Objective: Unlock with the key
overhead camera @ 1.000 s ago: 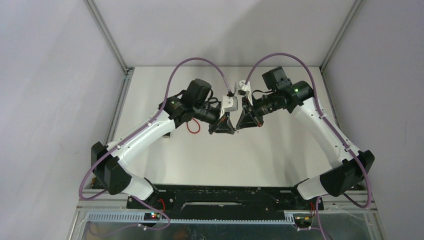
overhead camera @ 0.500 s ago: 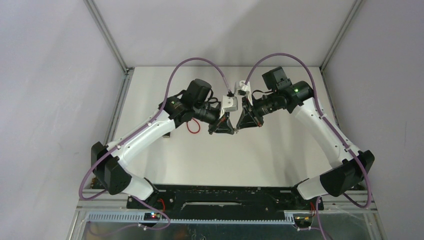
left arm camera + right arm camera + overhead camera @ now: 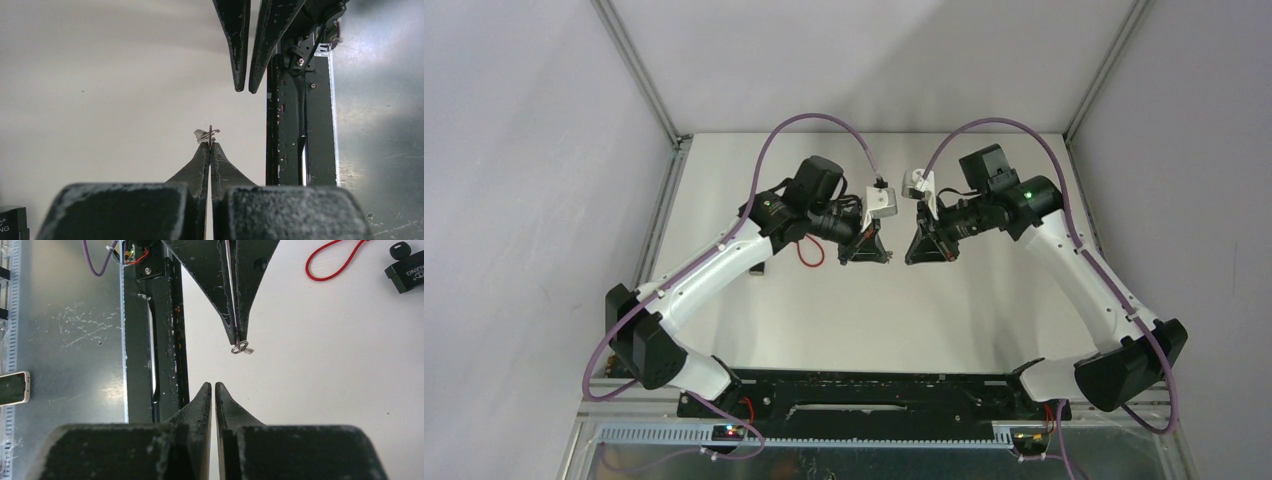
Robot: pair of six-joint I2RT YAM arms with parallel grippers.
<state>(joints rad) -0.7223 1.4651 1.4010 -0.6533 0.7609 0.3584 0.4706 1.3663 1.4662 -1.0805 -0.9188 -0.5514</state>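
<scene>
Black lock point(image 3: 406, 275) and red cord point(image 3: 334, 260) lie aside; left gripper point(image 3: 210, 146) pinches key point(image 3: 207, 134); right gripper point(image 3: 213, 385) opposite, barely parted, empty.

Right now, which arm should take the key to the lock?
Left. The left end effector is shut on the key; the right end effector is empty, apart from it. The black lock lies beside the red cord, on the left arm's side.
</scene>
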